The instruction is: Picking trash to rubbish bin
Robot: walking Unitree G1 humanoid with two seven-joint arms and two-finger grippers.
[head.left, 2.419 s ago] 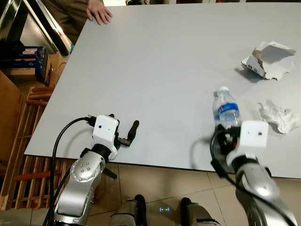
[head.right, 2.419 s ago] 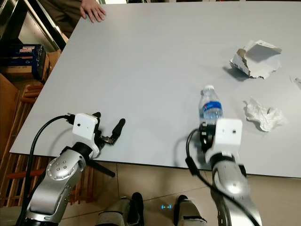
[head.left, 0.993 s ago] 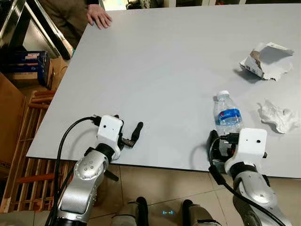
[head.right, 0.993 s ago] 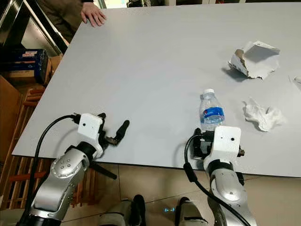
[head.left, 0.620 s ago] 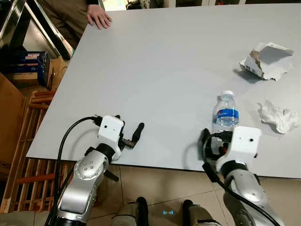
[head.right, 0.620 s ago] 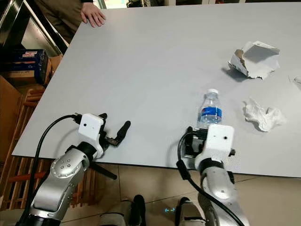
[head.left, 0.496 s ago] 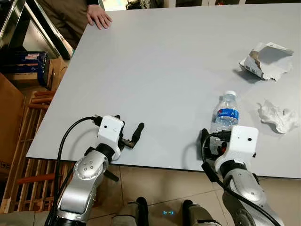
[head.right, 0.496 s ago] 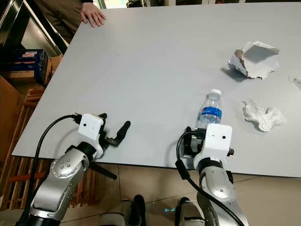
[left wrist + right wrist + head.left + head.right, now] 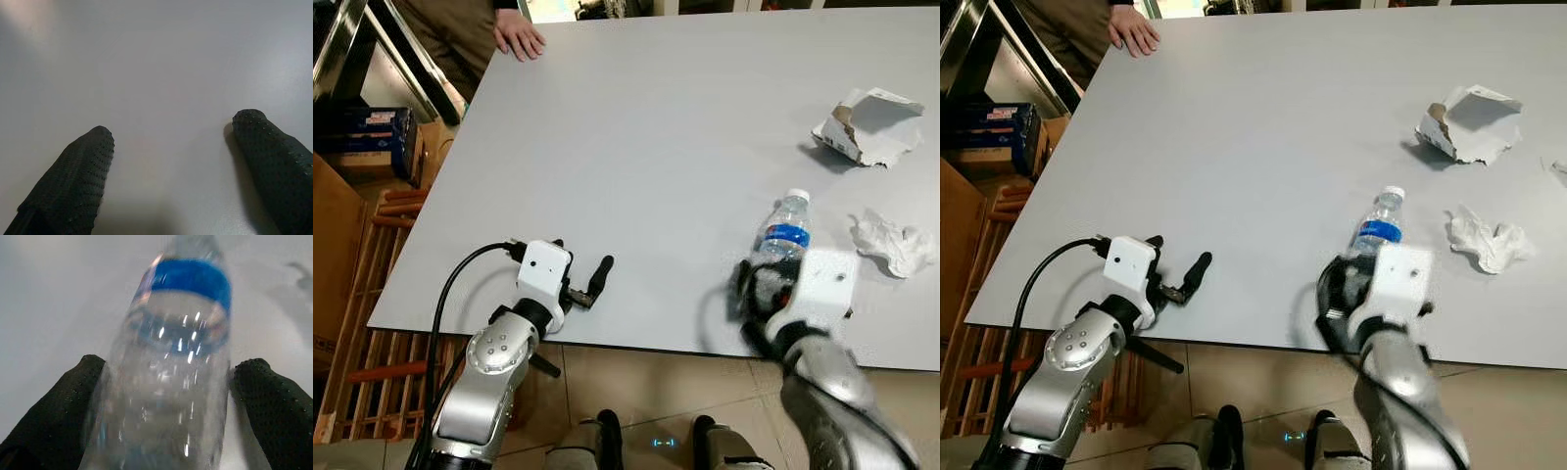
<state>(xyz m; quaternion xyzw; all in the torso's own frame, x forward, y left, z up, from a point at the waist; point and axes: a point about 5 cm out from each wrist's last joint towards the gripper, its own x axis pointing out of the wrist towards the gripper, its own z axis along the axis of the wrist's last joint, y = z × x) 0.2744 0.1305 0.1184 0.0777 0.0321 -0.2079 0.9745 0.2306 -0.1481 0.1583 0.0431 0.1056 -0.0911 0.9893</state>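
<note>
**Right gripper open around a tilted water bottle at the table's near edge**

A wide grey table (image 9: pixel 636 147) is spreading across most of the head views, its near edge running just ahead of the robot's two arms; past its left side a wooden rack (image 9: pixel 372 294) and a blue box (image 9: pixel 377 127) are sitting on the floor, and pale floor tiles (image 9: pixel 636 382) are showing below the near edge. At the table's far left corner a person's hand (image 9: pixel 519 34) is resting flat on the surface. The right arm is appearing blurred at the near right; its right gripper (image 9: pixel 171 382) is standing open around a clear plastic water bottle (image 9: pixel 781 240) with a blue label, one black finger on each side of the body in the right wrist view; the bottle is leaning with its white cap toward the far right, its lower part hidden behind the wrist. The left gripper (image 9: pixel 173 129) is hovering low over bare table near the near left edge, its two fingers spread apart with nothing between them. Toward the far right a torn white cardboard box (image 9: pixel 869 122) is lying open on the table; nearer, just beside the bottle's right, a crumpled white tissue (image 9: pixel 896 243) is lying apart from both box and bottle.
</note>
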